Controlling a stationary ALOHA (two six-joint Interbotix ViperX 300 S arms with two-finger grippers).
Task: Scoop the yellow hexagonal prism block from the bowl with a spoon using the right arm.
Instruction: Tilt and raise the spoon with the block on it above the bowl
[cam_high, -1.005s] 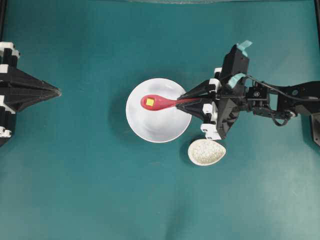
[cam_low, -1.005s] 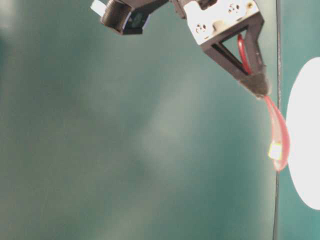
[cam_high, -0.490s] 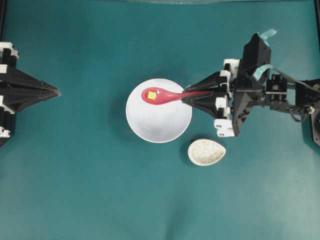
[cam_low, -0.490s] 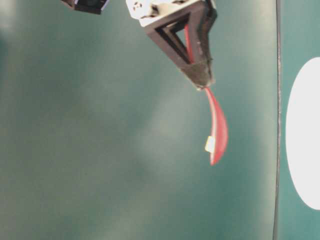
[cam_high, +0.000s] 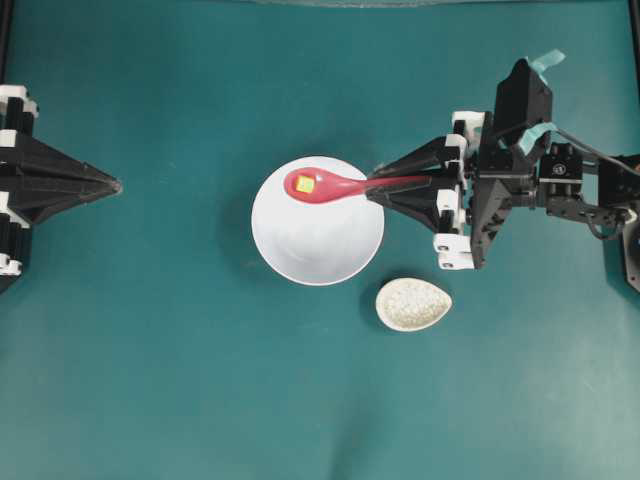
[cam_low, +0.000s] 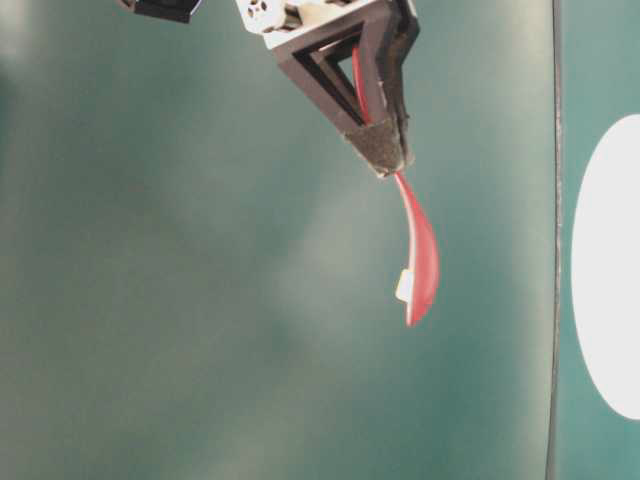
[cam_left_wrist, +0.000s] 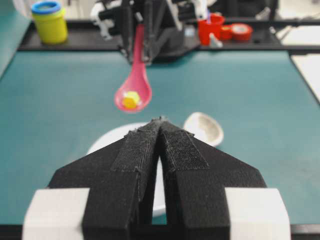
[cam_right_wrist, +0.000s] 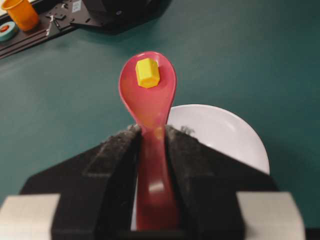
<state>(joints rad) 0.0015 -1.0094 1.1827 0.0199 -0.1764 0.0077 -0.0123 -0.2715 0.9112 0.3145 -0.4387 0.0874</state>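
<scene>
Block in the spoon, spoon in the right claw, both raised clear of the bowl.

The right gripper (cam_high: 372, 186) is clamped on the handle of the pinkish-red spoon (cam_high: 325, 185), its two padded fingers (cam_right_wrist: 116, 150) pressing the handle from either side. The scoop juts straight out past the fingertips, and the yellow hexagonal prism block (cam_right_wrist: 147, 73) sits in the far end of that scoop, well beyond the claw's tips. From overhead the scoop hangs over the upper edge of the white bowl (cam_high: 317, 240); the table-level view shows spoon and block off the bowl's surface. A small speckled dish (cam_high: 413, 304) lies just beside the bowl, below the right arm. The left gripper (cam_high: 112, 185) rests well apart at the left edge, its fingers pressed together on nothing.
</scene>
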